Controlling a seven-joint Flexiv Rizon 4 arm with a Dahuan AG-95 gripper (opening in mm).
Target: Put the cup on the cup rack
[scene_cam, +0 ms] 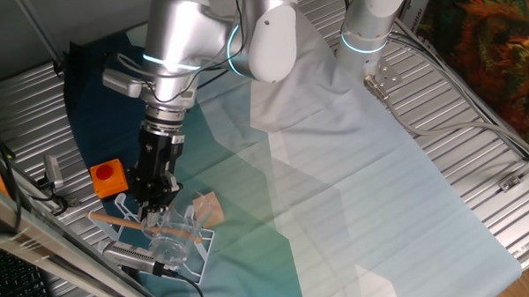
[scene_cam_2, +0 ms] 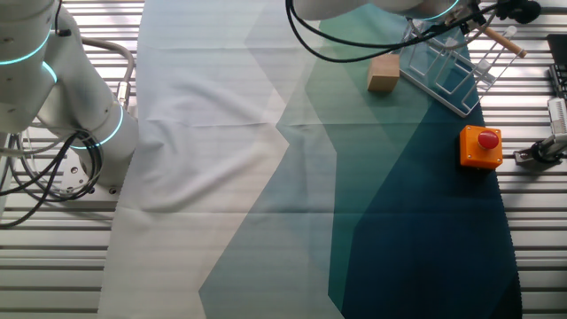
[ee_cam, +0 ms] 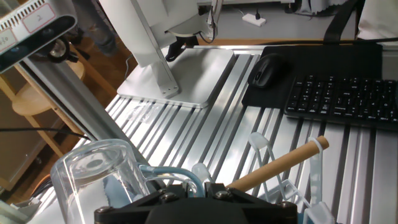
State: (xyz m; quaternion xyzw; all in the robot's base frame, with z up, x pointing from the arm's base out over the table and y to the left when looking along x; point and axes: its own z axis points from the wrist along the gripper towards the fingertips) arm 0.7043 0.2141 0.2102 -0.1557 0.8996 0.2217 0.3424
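The cup (ee_cam: 99,171) is clear glass, close in front of the hand at the lower left of the hand view. Its curved handle runs back between the jaws of my gripper (ee_cam: 198,182), which stand narrow and shut on it. From one fixed view, the gripper (scene_cam: 156,211) hangs low over the cup rack (scene_cam: 130,225), and the cup (scene_cam: 172,242) is faintly visible among the white wire prongs. The rack's wooden rod (ee_cam: 280,165) slants just right of the fingers. The cup rack (scene_cam_2: 443,62) also shows at the top right of the other fixed view, where I cannot make out the cup.
A tan wooden block (scene_cam: 207,209) lies just right of the rack, and an orange box with a red button (scene_cam: 108,176) sits behind it. A keyboard (ee_cam: 342,96) and mouse (ee_cam: 267,68) lie on the table's ribbed metal top. A metal frame post (ee_cam: 68,106) stands left.
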